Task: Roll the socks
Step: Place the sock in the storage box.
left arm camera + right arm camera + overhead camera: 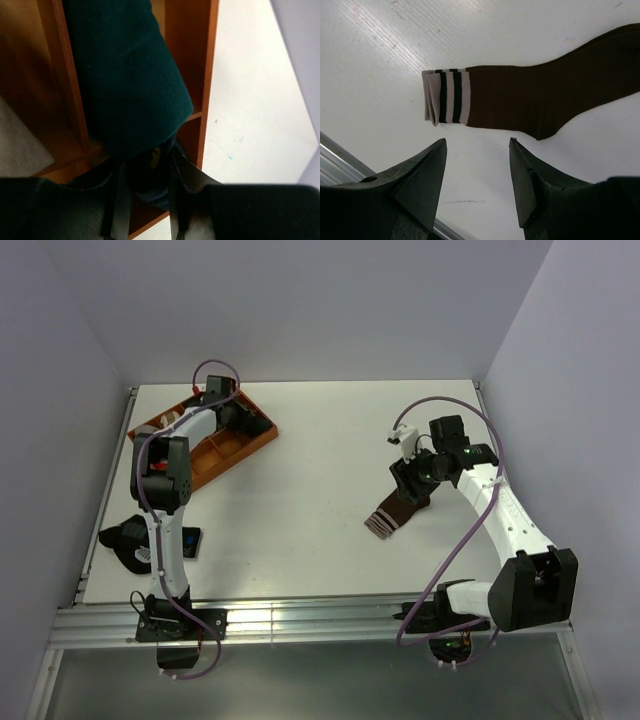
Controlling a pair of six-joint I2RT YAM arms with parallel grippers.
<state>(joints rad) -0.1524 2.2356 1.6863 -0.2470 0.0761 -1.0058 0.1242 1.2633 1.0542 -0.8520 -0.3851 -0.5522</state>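
Here, the right gripper hangs over the white table with its fingers apart and nothing between them. Just beyond the fingertips lies the brown sock, flat on the table and touching neither finger. Its pale cuff, crossed by dark stripes, points toward the table's near edge, where a metal rail shows. In the overhead view this sock lies on the right half of the table, partly under the right wrist. The left gripper reaches into the orange tray at the far left corner of the table, its fingers clamped on a fold of dark teal fabric. That fabric drapes over the tray's dividers. A grey ribbed item rests in the neighbouring compartment. A black cap lies at the near left of the table beside the left arm, well apart from the brown sock.
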